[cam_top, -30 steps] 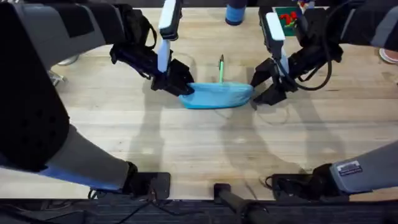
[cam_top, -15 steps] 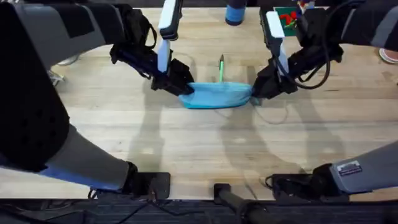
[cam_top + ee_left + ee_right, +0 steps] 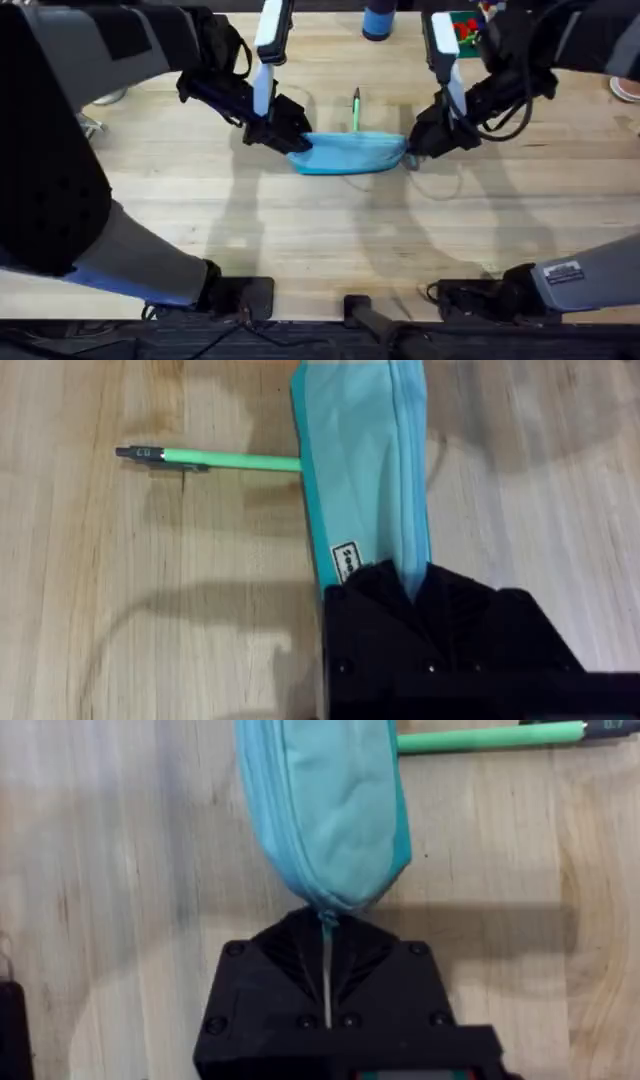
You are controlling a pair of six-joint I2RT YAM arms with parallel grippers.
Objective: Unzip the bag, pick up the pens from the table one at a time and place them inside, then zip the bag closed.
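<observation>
The bag (image 3: 348, 153) lies mid-worktop (image 3: 320, 240), soft, light fabric that will likely sag and slide unless pinned. The left end effector (image 3: 292, 141) pinches its one end; the right end effector (image 3: 413, 152) is closed on the zipper pull at the other. A thin green pen (image 3: 355, 109) lies just behind.

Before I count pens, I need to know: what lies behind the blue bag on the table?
One green pen lies on the table behind the bag, pointing away from it. Its near end is hidden by the bag's edge. The bag is zipped, so its contents are unseen.
</observation>
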